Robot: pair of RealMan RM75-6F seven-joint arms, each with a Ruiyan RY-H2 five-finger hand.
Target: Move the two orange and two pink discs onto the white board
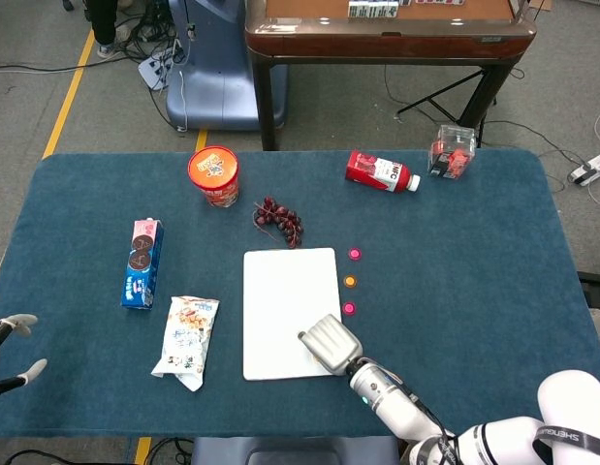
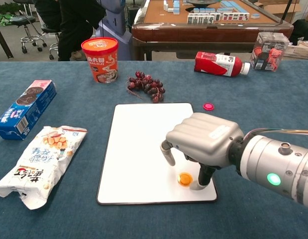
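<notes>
I see my right hand [image 2: 203,142] over the near right corner of the flat white rectangular board [image 2: 144,139], fingers curled downward. A small orange disc [image 2: 185,179] lies on the board beneath the palm, between the thumb and a fingertip. I cannot tell whether they pinch it or only flank it.

From the head view, 3 more small discs sit in a column on the blue cloth table [image 1: 455,242], just right of the board: a pink disc [image 1: 355,254] farthest from me, a second orange disc [image 1: 350,282] in the middle, and a second pink disc [image 1: 349,308] nearest. All 3 are off the board.

My left hand [image 1: 7,354] shows at the left edge of the head view, off the table, fingers apart and holding nothing.
</notes>
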